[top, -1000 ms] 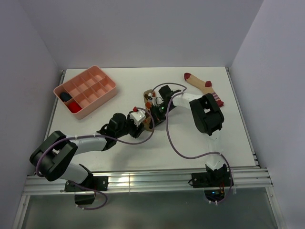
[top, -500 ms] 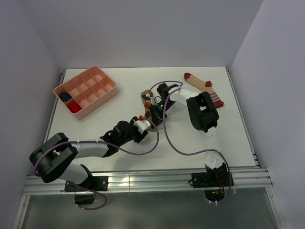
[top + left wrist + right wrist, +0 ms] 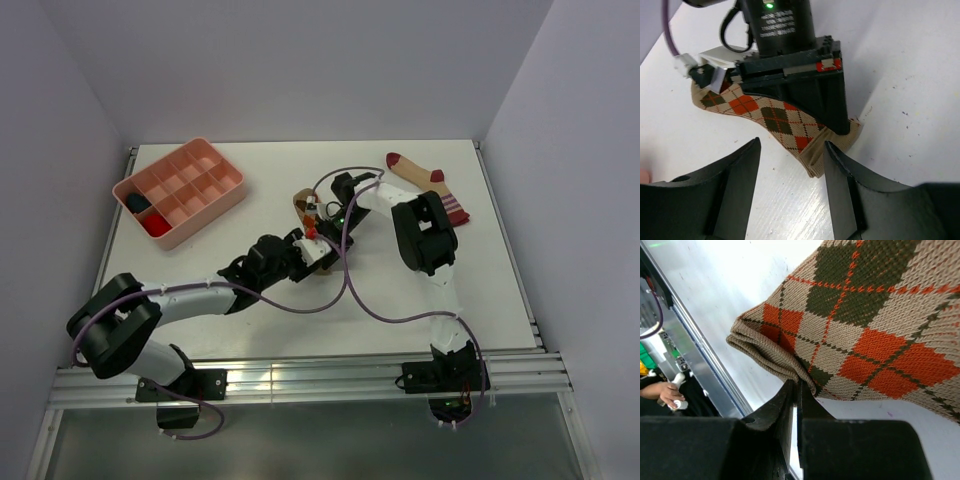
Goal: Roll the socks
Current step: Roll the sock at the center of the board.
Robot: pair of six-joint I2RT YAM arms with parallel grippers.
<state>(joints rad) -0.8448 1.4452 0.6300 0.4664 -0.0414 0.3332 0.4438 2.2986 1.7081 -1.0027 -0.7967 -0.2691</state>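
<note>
The argyle sock lies flat mid-table, its tan cuff end pointing toward my left gripper. That gripper is open; its fingers are in the air above the cuff and nothing is between the jaws. My right gripper is shut on a folded edge of the argyle sock and sits on top of it. From above, the argyle sock is mostly hidden under both grippers: left, right. The tan sock with a dark red toe and striped cuff lies flat at the back right.
A pink compartment tray stands at the back left, holding a dark bundle and a red bundle. Purple cables loop over the table by both arms. A person's hand shows beyond the metal table edge.
My left gripper has risen a little and moved slightly right and to the back, over the argyle sock. The right gripper has stayed shut on the sock, shifting only slightly.
</note>
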